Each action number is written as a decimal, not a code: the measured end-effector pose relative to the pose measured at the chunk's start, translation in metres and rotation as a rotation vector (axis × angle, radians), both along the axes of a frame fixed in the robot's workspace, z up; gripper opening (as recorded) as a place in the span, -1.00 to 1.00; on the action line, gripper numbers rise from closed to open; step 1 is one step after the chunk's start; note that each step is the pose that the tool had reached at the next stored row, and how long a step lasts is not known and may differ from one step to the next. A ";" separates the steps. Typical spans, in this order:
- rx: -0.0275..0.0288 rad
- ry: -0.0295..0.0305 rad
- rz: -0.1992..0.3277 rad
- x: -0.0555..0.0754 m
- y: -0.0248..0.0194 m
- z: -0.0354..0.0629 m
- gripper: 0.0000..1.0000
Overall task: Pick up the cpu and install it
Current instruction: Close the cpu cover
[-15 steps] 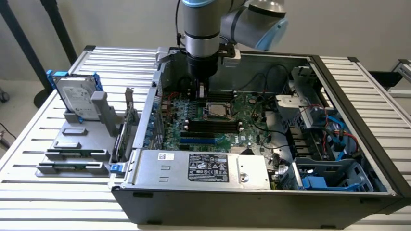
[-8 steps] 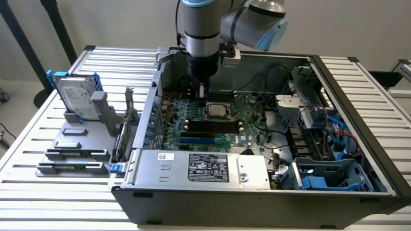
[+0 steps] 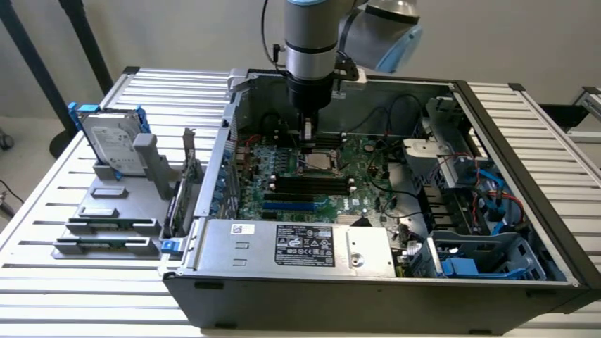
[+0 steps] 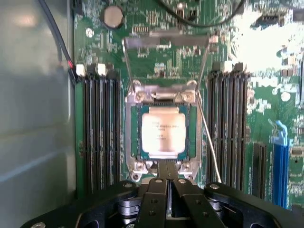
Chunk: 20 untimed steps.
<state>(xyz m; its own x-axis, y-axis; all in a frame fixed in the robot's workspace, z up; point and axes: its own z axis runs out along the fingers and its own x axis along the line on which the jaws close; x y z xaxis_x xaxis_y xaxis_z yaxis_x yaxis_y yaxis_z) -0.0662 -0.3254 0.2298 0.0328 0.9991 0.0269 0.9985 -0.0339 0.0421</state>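
The cpu (image 4: 163,130), a small square chip with a silver top plate, lies flat in the socket on the green motherboard (image 4: 156,19). It also shows at the board's middle inside the open case (image 3: 319,163). The socket's metal load plate (image 4: 166,43) stands swung open beyond the chip, and a thin wire lever (image 4: 209,137) runs along one side. My gripper (image 4: 167,170) is shut, its black fingers pressed together with nothing between them, the tips at the socket frame's edge just beside the chip. In the exterior view the gripper (image 3: 310,143) hangs straight down over the socket.
Black memory slots (image 4: 99,133) flank the socket on both sides. The case wall (image 4: 33,118) rises close by. A silver power supply (image 3: 300,246) fills the case front. On the exterior view's left, a hard drive in a blue bracket (image 3: 111,144) and grey tray blocks (image 3: 108,225) stand on the slatted table.
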 end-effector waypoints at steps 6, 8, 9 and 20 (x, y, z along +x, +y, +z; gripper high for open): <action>0.0065 0.0110 0.000 0.027 -0.0006 0.0150 -0.79; 0.0089 0.0147 0.000 0.036 -0.0009 0.0193 -0.79; 0.0103 0.0164 0.000 0.041 -0.0010 0.0212 -0.79; 0.0255 0.0320 0.000 0.091 -0.0018 0.0391 -0.79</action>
